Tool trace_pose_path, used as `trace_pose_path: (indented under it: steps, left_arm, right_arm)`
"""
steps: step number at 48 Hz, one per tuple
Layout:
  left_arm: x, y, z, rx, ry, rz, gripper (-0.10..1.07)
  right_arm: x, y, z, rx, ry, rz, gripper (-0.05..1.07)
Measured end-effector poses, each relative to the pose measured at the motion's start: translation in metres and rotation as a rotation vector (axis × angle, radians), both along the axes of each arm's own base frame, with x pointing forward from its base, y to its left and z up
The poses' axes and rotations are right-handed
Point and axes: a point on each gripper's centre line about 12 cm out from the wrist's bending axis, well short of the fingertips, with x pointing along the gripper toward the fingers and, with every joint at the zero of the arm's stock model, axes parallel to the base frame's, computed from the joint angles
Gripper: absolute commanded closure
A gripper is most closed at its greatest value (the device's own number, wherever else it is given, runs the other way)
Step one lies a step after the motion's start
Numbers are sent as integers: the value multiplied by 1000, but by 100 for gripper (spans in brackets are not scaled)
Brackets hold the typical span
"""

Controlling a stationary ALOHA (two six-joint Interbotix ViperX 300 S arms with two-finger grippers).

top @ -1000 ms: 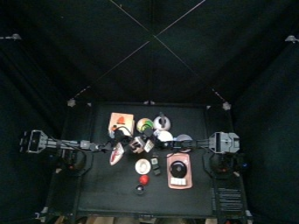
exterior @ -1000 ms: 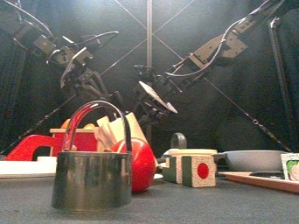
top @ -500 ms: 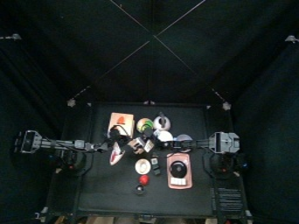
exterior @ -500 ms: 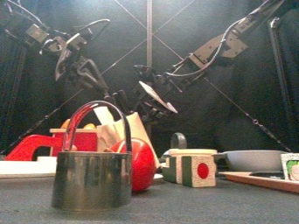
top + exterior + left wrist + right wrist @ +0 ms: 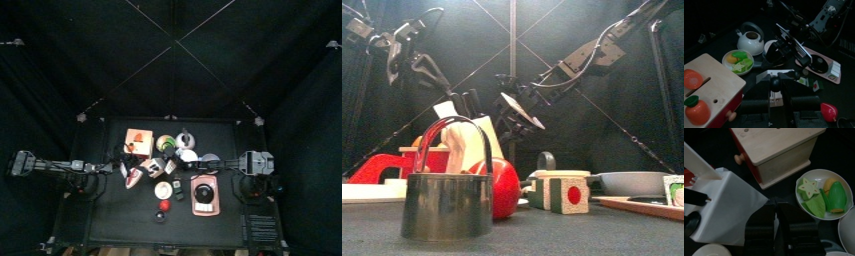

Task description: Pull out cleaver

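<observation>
- Seems to be the cleaver [image 5: 446, 109]: a pale flat blade standing up out of the top of the white knife block [image 5: 734, 203], near the table's middle, with dark handles of other knives just beside it. Not yet free of the block, as far as can be judged.
- May jam in the slot if pulled at a slant, because the blade looks tilted in the front view; a straight pull along the slot is needed.
- May lift or tip the whole knife block together with the blade if nothing holds the block down.
- Hangs high and close to the handles on top of the block: the left gripper [image 5: 398, 50]. Cannot tell whether open or closed, and nothing seen held in it. Could take a wrong handle on coming down, since the handles stand so near to each other.
- Hovers low beside the block: the right gripper [image 5: 775, 218]. Nearly closed. Could slip off the smooth white side, or be struck by the other arm, as both would work in the same small place.
- Close around the block: the wooden box [image 5: 777, 148] and the bowl of vegetables [image 5: 824, 193]. Could be pushed or upset by a sliding block or a sudden release.
</observation>
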Motion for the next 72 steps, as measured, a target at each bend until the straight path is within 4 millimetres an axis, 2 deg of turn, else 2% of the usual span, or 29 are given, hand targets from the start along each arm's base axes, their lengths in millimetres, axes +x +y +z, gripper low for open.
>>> trace_pose_path:
  steps: [7, 14, 21, 30, 53, 72]
  left_arm:
    - [5, 3, -9, 3, 38, 11, 59]
    - [12, 7, -14, 18, 69, 18, 59]
    - [15, 8, -4, 41, 43, 16, 59]
    - [15, 8, 12, 52, -3, 10, 59]
    - [1, 6, 27, 89, -16, -9, 59]
    - [-12, -1, 19, 79, 76, -18, 59]
  right_arm:
    - [1, 1, 0, -2, 1, 5, 65]
    - [-3, 5, 9, -5, -16, 10, 65]
    - [-9, 10, 23, -17, -39, 16, 65]
    - [-11, 10, 22, -21, -35, 11, 65]
    - [-12, 10, 21, -20, -33, 9, 65]
    - [-14, 11, 23, -21, -36, 11, 65]
